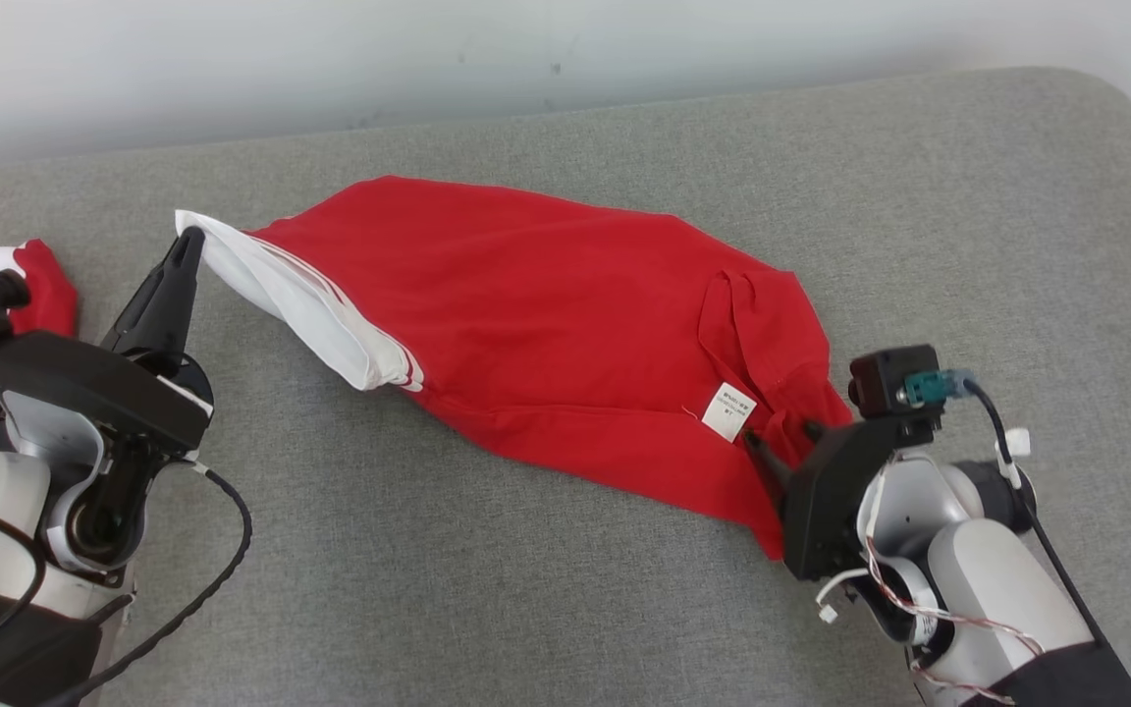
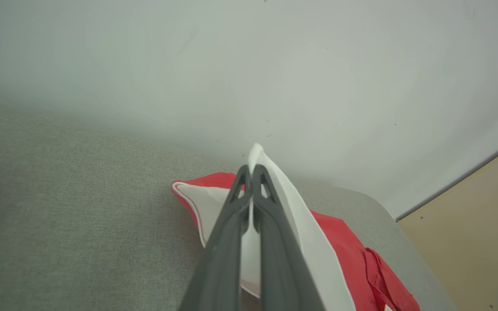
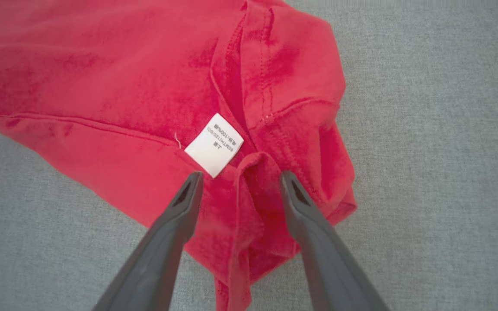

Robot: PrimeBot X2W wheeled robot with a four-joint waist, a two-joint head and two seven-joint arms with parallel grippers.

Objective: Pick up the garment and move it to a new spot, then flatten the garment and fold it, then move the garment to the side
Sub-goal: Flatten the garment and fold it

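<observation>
1. Garment (image 1: 546, 324): red with a white striped end, lies stretched across the middle of the grey cushion (image 1: 526, 589). White end points toward the robot's left, crumpled red end toward its right.
2. Left gripper (image 2: 251, 172): fingers pressed together, pinching the tip of the white end. Tip is lifted off the cushion, with cloth sagging from it down to the surface.
3. Right gripper (image 3: 240, 179): fingers spread, tips down at the crumpled red end, straddling a raised red fold, not clamped on it.
4. White label (image 3: 214, 144): sewn on the red cloth, just beside one fingertip of the right gripper.
5. Second red-and-white cloth (image 1: 35, 285): at the cushion's far left edge, apart from the garment.
6. Pale wall (image 1: 428, 59): behind the cushion.
</observation>
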